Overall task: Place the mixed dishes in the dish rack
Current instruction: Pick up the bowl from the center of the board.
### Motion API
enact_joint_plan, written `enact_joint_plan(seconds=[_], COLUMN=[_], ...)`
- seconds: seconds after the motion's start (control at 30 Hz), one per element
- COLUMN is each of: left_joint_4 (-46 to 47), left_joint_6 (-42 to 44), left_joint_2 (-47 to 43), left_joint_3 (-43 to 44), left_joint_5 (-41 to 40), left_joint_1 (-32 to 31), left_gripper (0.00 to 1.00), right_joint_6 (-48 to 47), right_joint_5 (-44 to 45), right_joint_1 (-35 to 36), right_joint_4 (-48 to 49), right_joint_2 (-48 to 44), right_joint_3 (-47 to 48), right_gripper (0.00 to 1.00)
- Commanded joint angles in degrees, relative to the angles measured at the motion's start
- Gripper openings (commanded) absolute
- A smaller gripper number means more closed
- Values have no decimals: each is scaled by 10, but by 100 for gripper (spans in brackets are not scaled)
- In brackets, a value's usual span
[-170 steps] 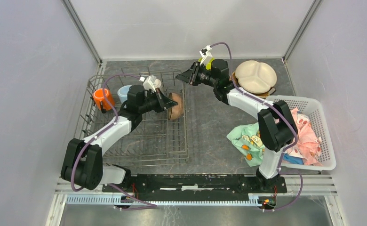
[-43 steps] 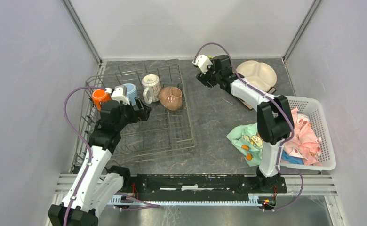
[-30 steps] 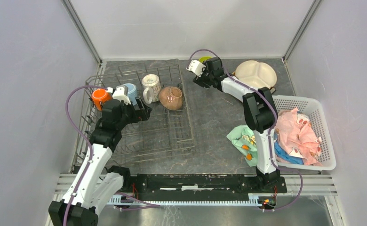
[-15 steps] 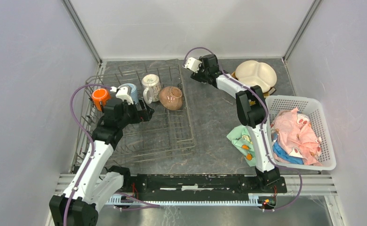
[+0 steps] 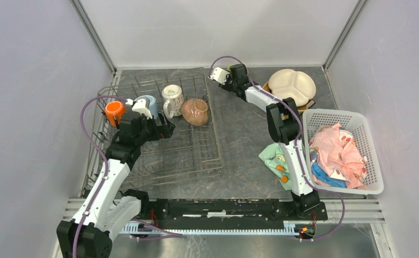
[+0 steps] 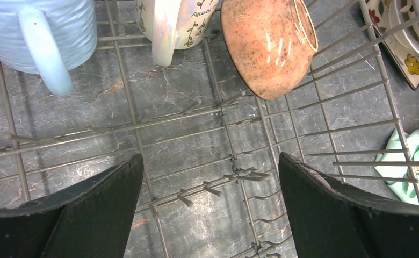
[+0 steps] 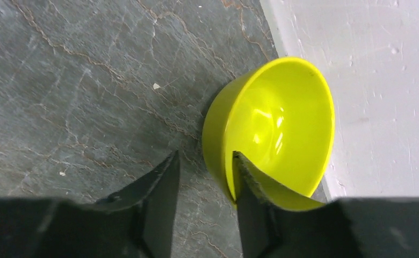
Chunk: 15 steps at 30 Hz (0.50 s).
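A lime-green bowl (image 7: 272,123) lies on its side against the back wall. My right gripper (image 7: 204,161) straddles its rim, one finger inside and one outside. A strip of floor still shows between the outer finger and the bowl wall. From above, the right gripper (image 5: 230,75) hides the bowl. The grey wire dish rack (image 5: 159,156) holds an orange mug (image 5: 114,111), a light-blue mug (image 5: 147,102), a white patterned mug (image 5: 172,97) and a tan bowl (image 5: 195,112). My left gripper (image 5: 167,128) hovers wide open over the rack wires (image 6: 137,145), holding nothing. A cream three-section plate (image 5: 292,86) sits at the back right.
A white perforated basket (image 5: 371,156) at the right holds a pink cloth (image 5: 339,153). A teal patterned cloth (image 5: 276,158) lies on the floor beside it. The back wall stands right behind the lime-green bowl.
My right arm has reached farther toward the back wall and its jaws have widened around the lime-green bowl's rim. The left arm has moved away from the tan bowl.
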Motion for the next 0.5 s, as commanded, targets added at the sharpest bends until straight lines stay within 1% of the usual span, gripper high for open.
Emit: enact_joint_plan(seconds=[0.0, 0.1, 0.13, 0.27, 0.4, 0.47], left_joint_4=[9, 2, 2, 7, 13, 12], left_joint_6=[39, 44, 44, 43, 46, 46], left_joint_2=[-6, -13, -16, -25, -39, -43], left_joint_3=[22, 26, 25, 21, 16, 15], left_joint_5=[-11, -14, -13, -7, 11, 11], left_joint_1=[-2, -2, -2, -2, -3, -3], left_gripper=[100, 100, 100, 100, 100, 100], right_joint_6=[21, 43, 53, 102, 154, 176], right_joint_5=[-8, -20, -39, -93, -144, -143], right_joint_1=[-3, -3, -3, -3, -1, -2], right_joint_4=[15, 48, 66, 108, 99, 103], right_joint_2=[-25, -68, -89, -157, -197, -220], right_joint_3=[-9, -64, -88, -157, -185, -210], right_gripper=[41, 31, 29, 11, 1, 0])
